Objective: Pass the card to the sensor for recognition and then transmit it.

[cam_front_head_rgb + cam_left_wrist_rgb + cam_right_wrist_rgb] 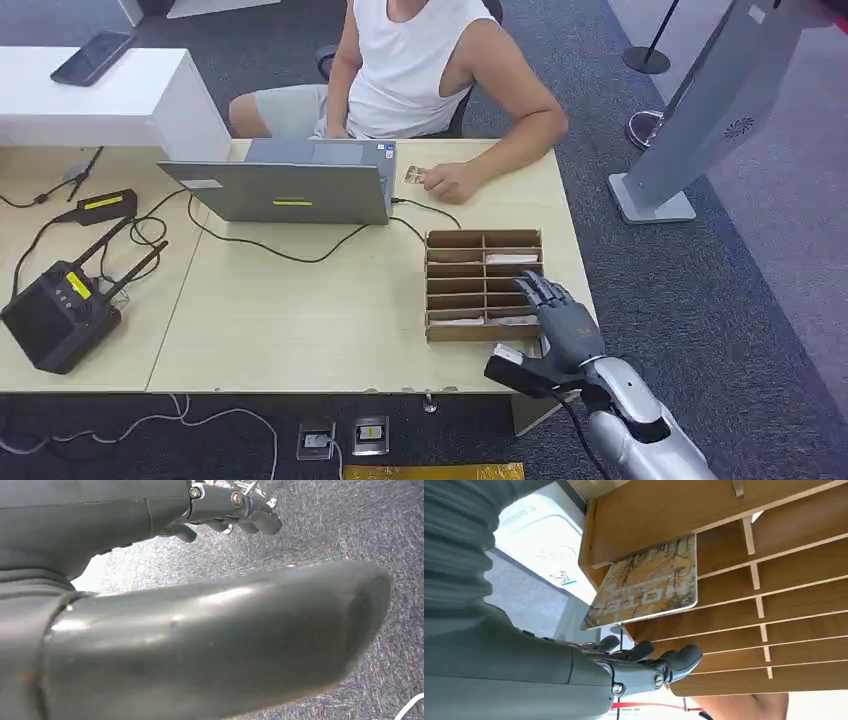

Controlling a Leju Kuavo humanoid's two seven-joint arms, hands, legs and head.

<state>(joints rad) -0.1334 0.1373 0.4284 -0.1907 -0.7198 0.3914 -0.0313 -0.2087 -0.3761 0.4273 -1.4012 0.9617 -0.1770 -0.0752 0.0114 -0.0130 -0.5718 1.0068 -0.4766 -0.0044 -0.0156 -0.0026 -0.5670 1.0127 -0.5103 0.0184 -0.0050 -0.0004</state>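
Early stage by my read: the card [646, 582] sits in the wooden slotted organizer [440, 240], one corner poking out past the near edge, nothing lifted yet. The right hand [560, 318] hovers over the organizer's right side, fingers open and empty, close to the card but not touching it as far as the right wrist view shows. Left to do: grab the card, present it to the sensor, hand it on. The likely sensor is the white device [546, 547] just beside the organizer, but it's cropped and partly behind the arm, so not sure. The left hand [235, 510] hangs over carpet, fingers open with nothing in them. A person [420, 60] sits across the table with a hand resting by the laptop [290, 185]. Card print is upside down, looks like "HOTEL", the rest is unreadable.
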